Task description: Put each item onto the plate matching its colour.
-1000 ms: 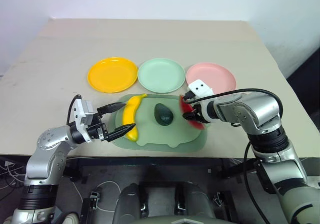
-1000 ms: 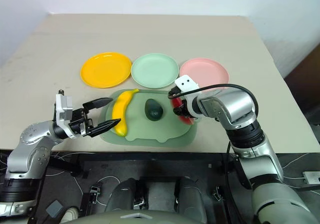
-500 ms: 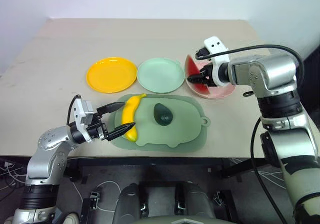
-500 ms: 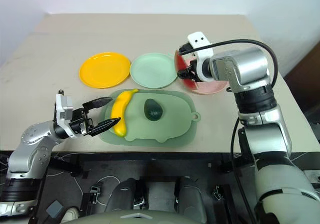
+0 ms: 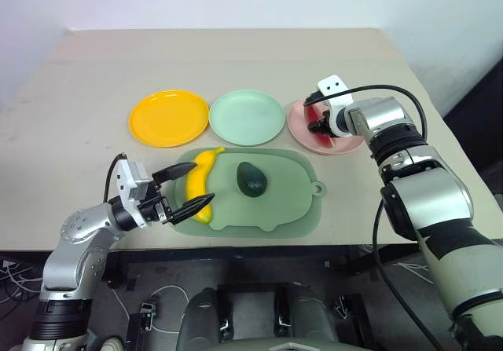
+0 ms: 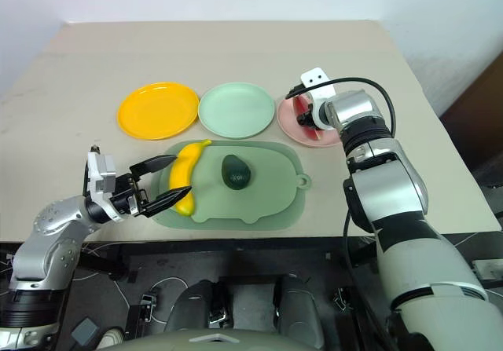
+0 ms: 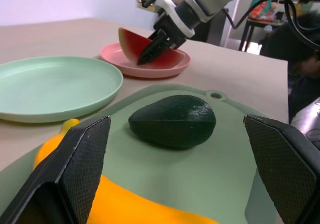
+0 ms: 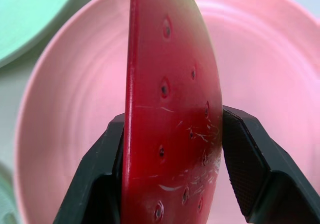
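Three plates sit in a row on our table: the orange-yellow plate on the left, the mint green plate in the middle and the pink plate on the right. Just in front of them is the big pale green tray, with its little handle loop on the right side.

Our right gripper is out over the pink plate, and its jaws are clamped on the red watermelon wedge. In the right wrist view we can see a black finger pressed against each flat side of the wedge, which stands on edge. From the left wrist view the wedge looks like it's resting in the pink plate, though we can't be totally sure it's touching.

Our left gripper sits level at the left end of the tray, jaws wide open and gripping nothing. The yellow banana lies on the tray below the fingertips, both black fingers reaching over its middle part. The dark green avocado lies on the tray too, near the middle and just right of the banana, not touching it.
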You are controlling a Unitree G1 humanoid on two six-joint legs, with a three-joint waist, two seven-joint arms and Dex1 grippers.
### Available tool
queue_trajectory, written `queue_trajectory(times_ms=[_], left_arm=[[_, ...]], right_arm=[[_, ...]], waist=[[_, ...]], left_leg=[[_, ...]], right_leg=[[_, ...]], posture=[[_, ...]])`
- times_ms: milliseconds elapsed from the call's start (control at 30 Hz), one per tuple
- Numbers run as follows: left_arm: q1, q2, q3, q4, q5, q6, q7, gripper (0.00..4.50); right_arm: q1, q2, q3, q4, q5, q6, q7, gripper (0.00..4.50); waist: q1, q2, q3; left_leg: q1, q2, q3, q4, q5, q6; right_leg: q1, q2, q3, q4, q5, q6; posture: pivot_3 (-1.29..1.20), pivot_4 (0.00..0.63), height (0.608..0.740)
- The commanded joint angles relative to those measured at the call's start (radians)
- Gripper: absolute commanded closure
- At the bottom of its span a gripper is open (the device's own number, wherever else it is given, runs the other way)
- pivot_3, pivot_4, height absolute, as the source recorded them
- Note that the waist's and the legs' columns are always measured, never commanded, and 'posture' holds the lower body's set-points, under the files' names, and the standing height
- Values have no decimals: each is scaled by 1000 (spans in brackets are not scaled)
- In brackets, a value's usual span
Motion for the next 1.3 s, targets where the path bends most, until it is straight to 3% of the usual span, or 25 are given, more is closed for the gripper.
queue_trajectory(times_ms=[33, 133, 233, 400, 567, 800, 1033, 1300], left_arm=[[5, 11, 29, -31, -19, -5, 3, 0], [5, 10, 30, -23, -16, -12, 1, 0], [7, 9, 31, -17, -15, -18, -4, 0], [8, 11, 35, -6, -13, -25, -11, 0], [-10, 10, 22, -41, -20, 11, 15, 0], [-35, 19, 19, -71, -41, 67, 37, 0], [-44, 33, 29, -89, -51, 104, 49, 0], [-39, 48, 35, -85, -54, 107, 46, 0]], right_arm=[[-49, 3, -36, 3, -22, -28, 7, 973], [-54, -3, -51, -23, -31, -19, 30, 25], [-44, -18, -59, -109, -27, 7, 85, 25], [41, -85, -83, -449, 0, 195, 154, 25], [245, -150, -178, -968, 145, 459, 224, 25], [444, -51, -310, -1368, 360, 807, 188, 25], [508, 126, -338, -1481, 417, 965, 73, 25], [529, 233, -367, -1398, 492, 968, -91, 25]], waist=[[1, 0, 0], [2, 0, 0], [1, 1, 1], [4, 2, 1], [8, 2, 1], [3, 2, 1], [5, 1, 1], [4, 1, 1]], left_leg=[[0, 0, 0, 0, 0, 0], [0, 0, 0, 0, 0, 0], [0, 0, 0, 0, 0, 0], [-1, 0, 0, 0, 0, 0], [-1, 0, -3, 0, 0, 0], [1, 0, -2, 0, 0, 0], [1, 0, -3, 0, 0, 0], [1, 0, -3, 0, 0, 0]], right_leg=[[0, 0, 0, 0, 0, 0], [0, 0, 0, 0, 0, 0], [0, 0, 0, 0, 0, 0], [-1, 0, 1, 0, 0, 0], [1, -1, 0, -1, 0, 0], [1, 0, 0, 0, 0, 0], [2, 0, 0, -1, 0, 0], [2, 0, 0, -1, 0, 0]], posture=[[0, 150, 695], [0, 150, 695], [0, 150, 695], [0, 150, 695], [0, 150, 695], [0, 150, 695], [0, 150, 695], [0, 150, 695]])
